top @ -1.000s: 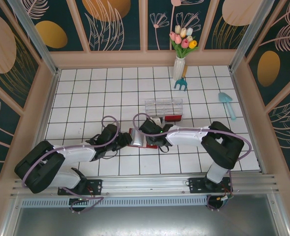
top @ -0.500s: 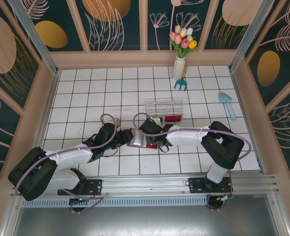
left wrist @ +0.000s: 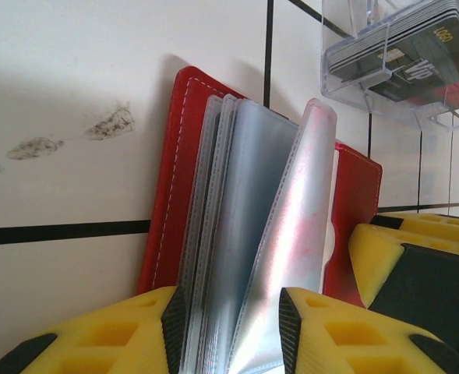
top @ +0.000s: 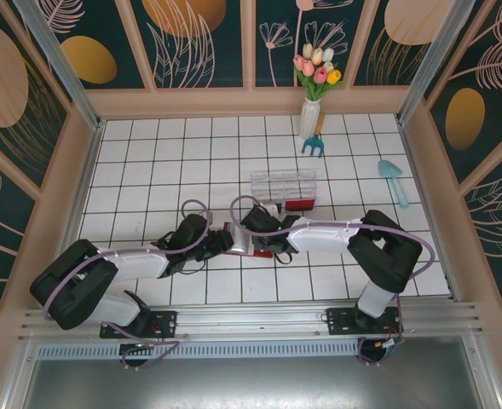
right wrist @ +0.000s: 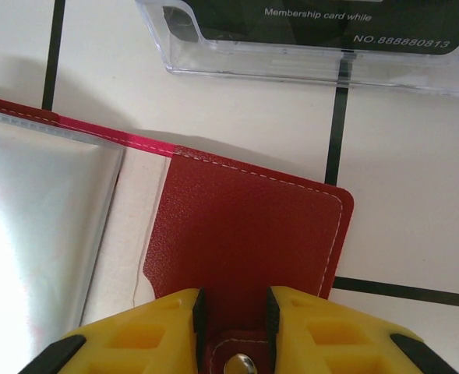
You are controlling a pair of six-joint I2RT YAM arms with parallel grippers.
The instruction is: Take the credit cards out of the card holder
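Note:
The card holder (top: 251, 242) lies open on the white tiles, dark red with clear plastic sleeves. In the left wrist view its sleeves (left wrist: 252, 234) fan upward between the pads of my left gripper (left wrist: 231, 331), which touch the bundle on both sides. My right gripper (right wrist: 234, 319) is part open around the holder's red snap tab (right wrist: 245, 234), and its yellow finger (left wrist: 385, 257) shows beside the red cover. Dark cards (right wrist: 323, 19) lie in the clear box. Whether credit cards sit inside the sleeves cannot be told.
The clear plastic compartment box (top: 283, 183) stands just behind the holder, with a red card (top: 299, 204) at its right front. A vase of tulips (top: 310, 115), a blue rake (top: 314, 146) and a blue shovel (top: 394, 181) are at the back right.
My left gripper has edged right, closer onto the holder's sleeves, while the left elbow swung out and back in. The right arm has stayed put.

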